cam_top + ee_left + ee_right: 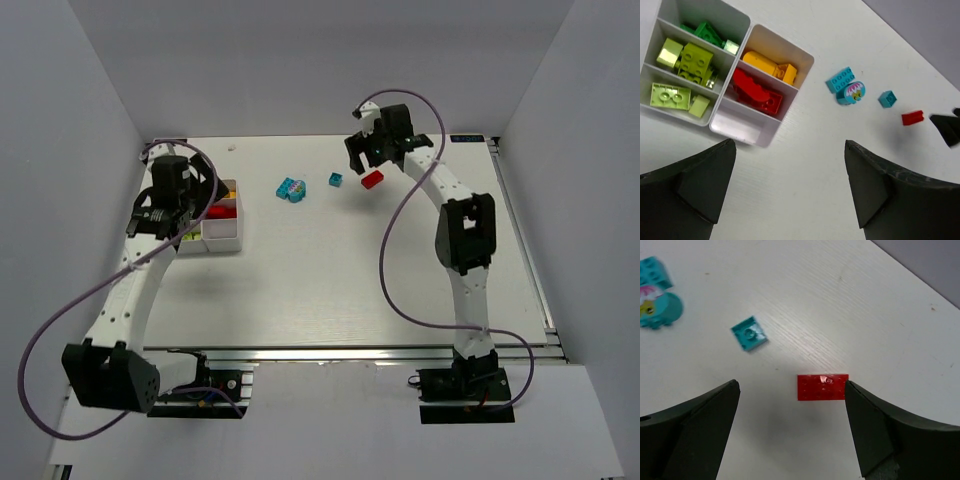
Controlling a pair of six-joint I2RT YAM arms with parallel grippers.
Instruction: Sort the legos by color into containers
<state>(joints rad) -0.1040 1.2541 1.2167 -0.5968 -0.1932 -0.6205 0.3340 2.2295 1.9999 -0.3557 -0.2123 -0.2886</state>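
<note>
My left gripper [790, 155] hangs wide open, empty, near the white divided plastic tray [742, 134], which holds green, lime, yellow and red bricks [757, 92]. Farther out, cyan bricks [842, 80] lie loose; my right gripper [790, 400], spread and empty, hovers over a small red brick [822, 387].

No lettering, label, brand or number legible in any view. Only a small printed picture in pink, white and yellow on the round cyan brick [854, 92], lying on the bench to the right of the tray; no letters made out in it.
</note>
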